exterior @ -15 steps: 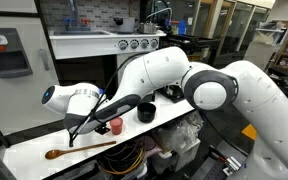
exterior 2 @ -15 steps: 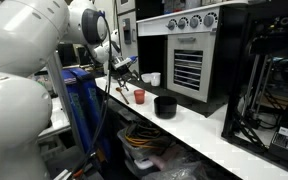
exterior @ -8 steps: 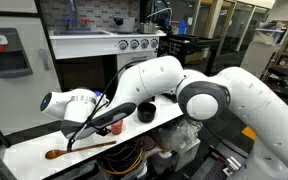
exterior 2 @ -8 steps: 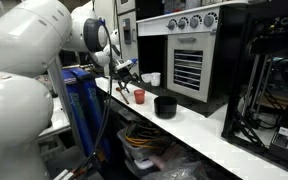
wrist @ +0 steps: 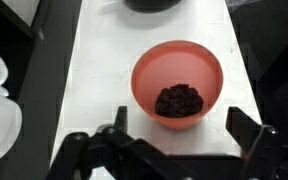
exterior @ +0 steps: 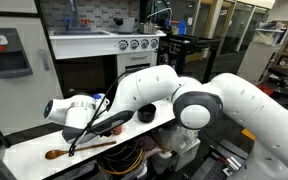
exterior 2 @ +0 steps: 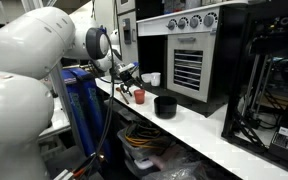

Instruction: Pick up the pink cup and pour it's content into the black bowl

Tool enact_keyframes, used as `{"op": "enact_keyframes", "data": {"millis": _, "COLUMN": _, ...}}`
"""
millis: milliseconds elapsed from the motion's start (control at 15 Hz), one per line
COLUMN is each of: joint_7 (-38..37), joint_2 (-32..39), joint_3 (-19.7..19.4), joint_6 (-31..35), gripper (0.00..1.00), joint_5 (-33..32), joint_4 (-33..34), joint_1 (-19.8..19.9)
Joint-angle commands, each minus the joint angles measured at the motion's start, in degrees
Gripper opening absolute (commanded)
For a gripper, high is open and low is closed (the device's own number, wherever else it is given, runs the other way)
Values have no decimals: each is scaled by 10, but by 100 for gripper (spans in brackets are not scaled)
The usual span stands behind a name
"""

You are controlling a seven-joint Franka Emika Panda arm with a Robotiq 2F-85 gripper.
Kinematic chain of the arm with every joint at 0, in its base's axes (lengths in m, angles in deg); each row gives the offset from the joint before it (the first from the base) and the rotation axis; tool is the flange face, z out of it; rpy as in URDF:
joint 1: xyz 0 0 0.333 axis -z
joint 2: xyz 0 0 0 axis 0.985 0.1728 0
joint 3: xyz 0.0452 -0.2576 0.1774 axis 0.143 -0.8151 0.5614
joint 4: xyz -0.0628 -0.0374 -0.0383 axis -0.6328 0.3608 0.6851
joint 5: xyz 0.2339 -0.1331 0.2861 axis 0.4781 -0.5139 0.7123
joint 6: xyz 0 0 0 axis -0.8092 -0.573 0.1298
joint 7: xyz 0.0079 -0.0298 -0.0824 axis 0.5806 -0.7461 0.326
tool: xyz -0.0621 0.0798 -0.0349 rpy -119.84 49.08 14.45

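Gripper wide open, holding nothing. In the wrist view its jaws flank the near side of the pink cup, with no contact visible. The cup stands upright on the white counter, with dark crumbly contents at its bottom. The black bowl is upright on the same counter, near the cup but apart from it.

Long white tabletop carries four items. Small pinkish-red plastic tumbler stands upright (dark lumps lie in its bottom). Round black bowl sits near it, not touching. White mug stands farther back. Long wooden spoon lies flat, well left of the tumbler.
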Motion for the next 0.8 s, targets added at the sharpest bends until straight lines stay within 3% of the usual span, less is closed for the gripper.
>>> {"op": "enact_keyframes", "data": {"millis": 0, "joint_7": 30, "joint_2": 26, "joint_3": -9, "joint_6": -31, "gripper": 100, "joint_5": -5, "joint_4": 38, "joint_1": -9}}
{"op": "enact_keyframes", "data": {"millis": 733, "joint_7": 81, "joint_2": 51, "joint_3": -24, "joint_6": -68, "gripper": 100, "joint_5": -29, "joint_4": 60, "joint_1": -24}}
